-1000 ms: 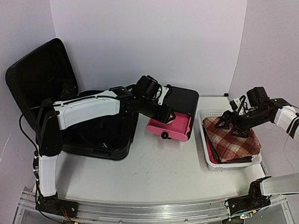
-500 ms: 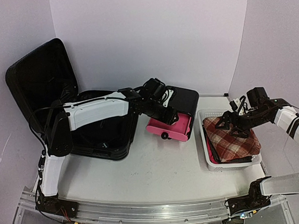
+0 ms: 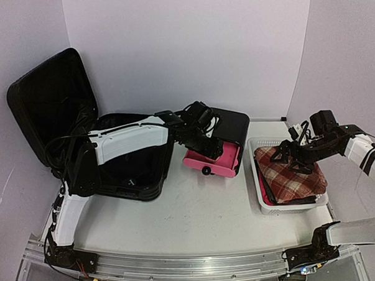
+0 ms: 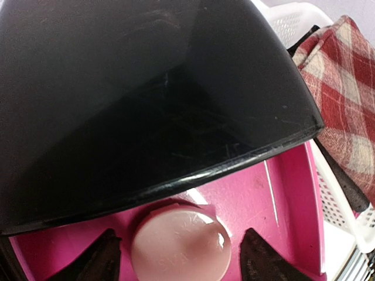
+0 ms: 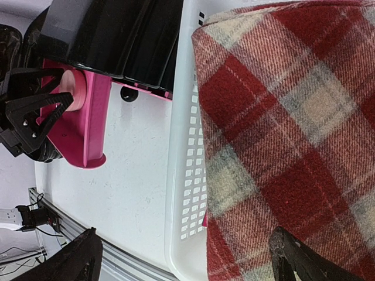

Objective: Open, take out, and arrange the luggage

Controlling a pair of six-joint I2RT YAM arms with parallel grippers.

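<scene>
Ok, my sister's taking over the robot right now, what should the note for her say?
Left gripper: open, fingers either side of a round pink thing lying in the pink drawer, not squeezing it.
Right gripper: open, just above the plaid cloth in the white basket.
Suitcase: far left, lid up.
Done: suitcase opened; cloth in basket, round thing in drawer.
To do: lift the left one clear, then check the suitcase. Its inside is too dark to tell if anything is in there.
</scene>
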